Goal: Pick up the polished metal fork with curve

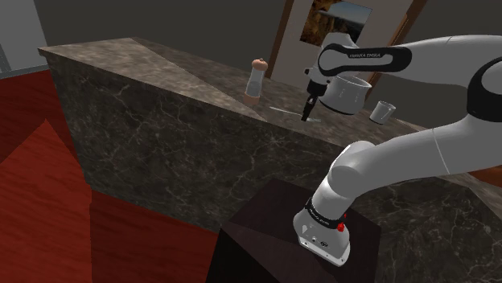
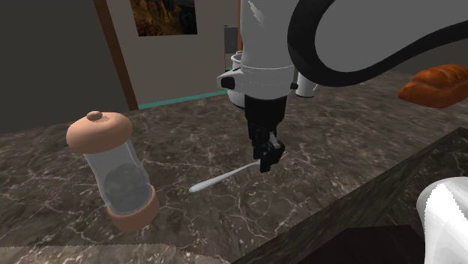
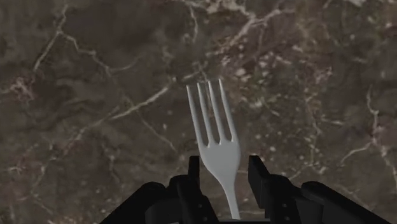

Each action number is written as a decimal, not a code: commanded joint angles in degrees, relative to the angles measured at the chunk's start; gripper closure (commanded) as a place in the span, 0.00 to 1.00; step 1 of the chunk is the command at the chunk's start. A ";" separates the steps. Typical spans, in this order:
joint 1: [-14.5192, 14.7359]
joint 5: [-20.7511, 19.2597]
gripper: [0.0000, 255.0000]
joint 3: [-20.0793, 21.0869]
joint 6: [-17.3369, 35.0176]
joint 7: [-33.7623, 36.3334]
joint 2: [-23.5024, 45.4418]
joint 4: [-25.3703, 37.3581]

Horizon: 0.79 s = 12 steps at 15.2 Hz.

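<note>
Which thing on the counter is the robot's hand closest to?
The pale fork. It lies flat on the dark counter, right between the gripper's open fingers. The jar with the tan lid and the white cup stand farther away.

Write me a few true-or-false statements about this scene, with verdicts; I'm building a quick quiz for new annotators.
1. The fingers of the gripper stand on either side of the fork. True.
2. The fork has three prongs. False: it has four.
3. A grinder sits between the fingers. False: the grinder stands apart from them, toward the second exterior view's left.
4. A loaf of bread lies at the second exterior view's upper right. True.
5. The work surface is plain white. False: the counter is dark with pale veins.
</note>
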 commanded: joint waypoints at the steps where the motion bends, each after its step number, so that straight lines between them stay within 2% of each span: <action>1: -0.05 -0.32 1.00 -0.15 0.29 0.02 0.14 -0.18; 8: -0.07 -0.27 1.00 -0.09 0.27 0.02 0.14 -0.17; 12: 0.10 0.57 1.00 1.04 -2.93 -0.24 -0.49 2.39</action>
